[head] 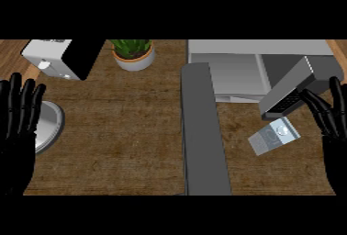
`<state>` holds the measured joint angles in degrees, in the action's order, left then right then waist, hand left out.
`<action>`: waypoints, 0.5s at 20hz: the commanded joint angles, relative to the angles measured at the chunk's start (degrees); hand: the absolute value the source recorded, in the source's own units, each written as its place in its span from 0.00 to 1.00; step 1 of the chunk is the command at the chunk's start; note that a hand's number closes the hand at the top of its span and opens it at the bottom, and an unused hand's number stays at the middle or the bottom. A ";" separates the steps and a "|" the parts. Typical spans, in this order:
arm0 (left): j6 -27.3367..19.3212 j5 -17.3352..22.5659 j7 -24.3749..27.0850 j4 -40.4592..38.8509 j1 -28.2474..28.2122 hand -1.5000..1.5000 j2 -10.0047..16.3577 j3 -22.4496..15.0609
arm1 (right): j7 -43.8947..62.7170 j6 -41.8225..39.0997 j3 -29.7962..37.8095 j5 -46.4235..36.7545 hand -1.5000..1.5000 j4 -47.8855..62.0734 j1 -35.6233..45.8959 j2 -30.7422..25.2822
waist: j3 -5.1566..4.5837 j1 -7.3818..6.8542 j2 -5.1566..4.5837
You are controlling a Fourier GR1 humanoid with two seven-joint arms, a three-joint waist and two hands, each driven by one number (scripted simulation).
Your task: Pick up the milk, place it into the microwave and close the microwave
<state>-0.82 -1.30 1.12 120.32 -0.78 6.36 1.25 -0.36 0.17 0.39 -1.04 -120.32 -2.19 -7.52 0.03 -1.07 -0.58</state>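
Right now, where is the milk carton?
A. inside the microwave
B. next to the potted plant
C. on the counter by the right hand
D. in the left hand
C: the milk carton lies on the wooden counter, close beside the open right hand, which is not holding it.

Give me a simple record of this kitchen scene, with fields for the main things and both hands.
milk: pale carton on the counter, untouched
microwave: back right, its door swung open toward the robot; the milk sits just right of the door
left hand: open, fingers up, left edge, holding nothing
right hand: open, fingers up, right edge, near the milk
others: potted plant, white appliance, grey plate
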 commanded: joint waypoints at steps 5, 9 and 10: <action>2.53 2.45 4.97 -10.51 3.24 0.00 0.34 3.83 | 9.51 1.40 1.67 0.80 0.00 -0.55 6.81 0.55 | -0.05 1.20 0.56; 3.15 8.23 -0.58 -9.55 -0.85 0.00 -1.81 4.03 | 9.48 -1.59 -3.11 11.70 0.00 1.27 4.64 6.52 | -0.04 0.82 0.60; 2.42 6.07 -1.13 -7.12 -2.41 0.00 -2.89 1.50 | 10.69 -2.62 -2.87 13.47 0.00 -0.44 3.10 5.95 | -0.02 0.98 0.69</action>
<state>1.56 4.35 0.80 112.59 0.28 5.53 4.68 7.44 -0.62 -1.33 6.63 -119.14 2.39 -3.06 0.00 -0.19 -0.06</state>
